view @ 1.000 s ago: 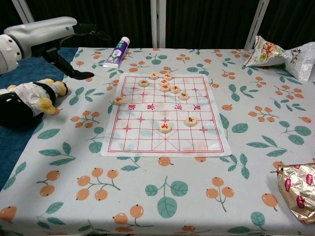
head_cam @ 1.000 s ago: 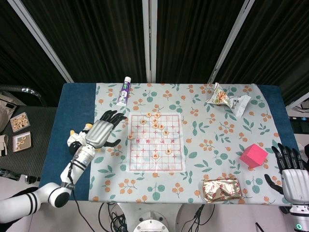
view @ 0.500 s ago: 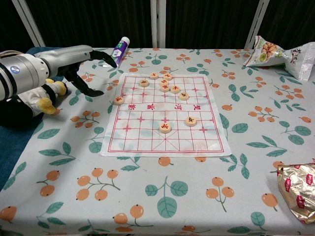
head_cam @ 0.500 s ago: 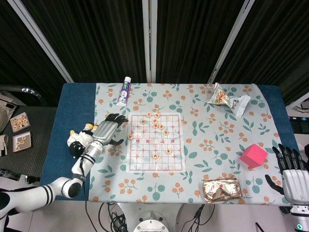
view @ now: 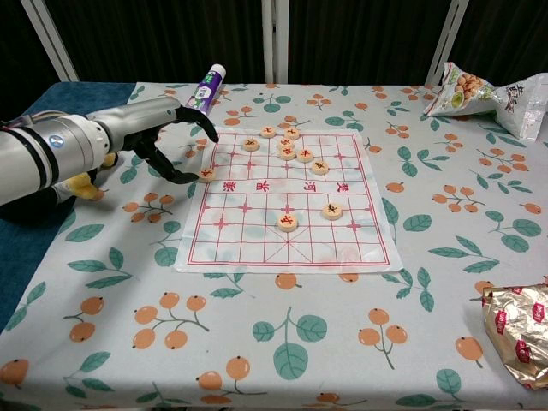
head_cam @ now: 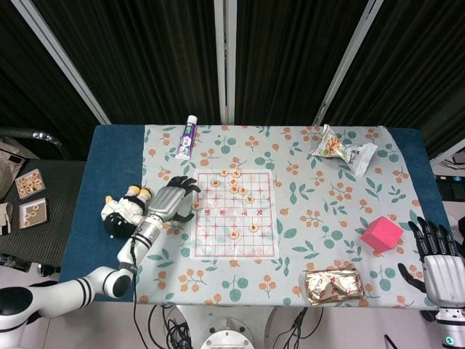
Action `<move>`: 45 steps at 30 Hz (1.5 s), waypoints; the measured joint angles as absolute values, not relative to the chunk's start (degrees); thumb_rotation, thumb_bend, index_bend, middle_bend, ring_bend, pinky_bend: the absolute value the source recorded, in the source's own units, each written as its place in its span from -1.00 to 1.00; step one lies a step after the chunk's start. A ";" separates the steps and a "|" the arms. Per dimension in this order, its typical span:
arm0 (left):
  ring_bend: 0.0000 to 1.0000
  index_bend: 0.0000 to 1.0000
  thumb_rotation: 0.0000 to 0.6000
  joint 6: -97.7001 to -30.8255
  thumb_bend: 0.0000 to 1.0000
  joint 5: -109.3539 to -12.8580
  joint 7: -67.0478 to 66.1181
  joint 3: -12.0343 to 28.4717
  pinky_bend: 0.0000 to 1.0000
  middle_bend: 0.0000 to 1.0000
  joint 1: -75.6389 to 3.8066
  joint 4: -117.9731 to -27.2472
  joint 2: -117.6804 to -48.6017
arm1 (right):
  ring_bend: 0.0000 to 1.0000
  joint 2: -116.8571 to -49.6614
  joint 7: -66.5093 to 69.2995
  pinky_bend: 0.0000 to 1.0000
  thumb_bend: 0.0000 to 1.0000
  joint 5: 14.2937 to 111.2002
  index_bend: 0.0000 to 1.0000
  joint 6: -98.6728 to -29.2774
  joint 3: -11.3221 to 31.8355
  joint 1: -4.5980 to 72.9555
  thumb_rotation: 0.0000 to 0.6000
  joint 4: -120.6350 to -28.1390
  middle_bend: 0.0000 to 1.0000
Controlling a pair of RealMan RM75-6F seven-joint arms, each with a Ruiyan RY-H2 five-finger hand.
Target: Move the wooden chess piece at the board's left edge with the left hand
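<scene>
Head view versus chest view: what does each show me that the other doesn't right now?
Only the head view shows the right hand, open off the table's right end, and the pink box. Only the chest view shows the left hand's fingers arched over the edge chess piece, with a gap visible above it. Both show the left hand, chess board, toothpaste tube and plush toy.

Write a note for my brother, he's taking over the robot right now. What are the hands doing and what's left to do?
Left hand: open, fingers spread, right beside the wooden chess piece at the left edge of the board; whether a fingertip touches it can't be told.
Right hand: open, resting at the table's right end, holding nothing.
Done: the left hand is at the piece.
Left: pinch the piece, lift it and move it. The other pieces sit further in, near the board's top and middle.
</scene>
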State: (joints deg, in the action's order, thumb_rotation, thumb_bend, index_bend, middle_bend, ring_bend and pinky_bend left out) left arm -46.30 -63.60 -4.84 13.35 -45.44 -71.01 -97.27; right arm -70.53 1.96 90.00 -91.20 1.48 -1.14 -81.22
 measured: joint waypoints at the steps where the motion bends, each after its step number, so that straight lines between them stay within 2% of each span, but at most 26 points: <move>1: -1.00 -0.44 1.00 -46.10 -0.49 -63.45 -4.94 13.34 -0.91 -0.80 -45.64 -70.46 -97.65 | -1.00 -70.49 2.05 -1.00 -0.68 89.95 -1.00 -91.24 1.49 -1.19 1.00 -81.20 -1.00; 13: -1.00 -0.30 1.00 -45.40 -0.46 -62.28 -4.36 13.34 -0.91 -0.77 -46.70 -64.45 -101.20 | -1.00 -70.24 3.99 -1.00 -0.68 88.93 -1.00 -90.93 1.86 -1.43 1.00 -79.89 -1.00; 19: -1.00 -0.16 1.00 -45.93 -0.44 -62.29 -3.99 13.47 -0.90 -0.77 -46.78 -62.42 -102.61 | -1.00 -69.90 3.91 -1.00 -0.68 88.86 -1.00 -90.90 2.01 -1.38 1.00 -80.08 -1.00; 34: -1.00 -0.16 1.00 -45.45 -0.44 -63.96 -0.78 13.39 -0.90 -0.77 -46.84 -59.88 -104.03 | -1.00 -69.80 3.55 -1.00 -0.67 88.43 -1.00 -90.32 2.33 -1.08 1.00 -80.05 -1.00; 45: -1.00 -0.07 1.00 -44.46 -0.38 -63.42 -0.81 13.56 -0.88 -0.76 -46.99 -59.38 -104.27 | -1.00 -70.27 4.48 -1.00 -0.67 87.66 -1.00 -89.80 2.52 -1.04 1.00 -79.04 -1.00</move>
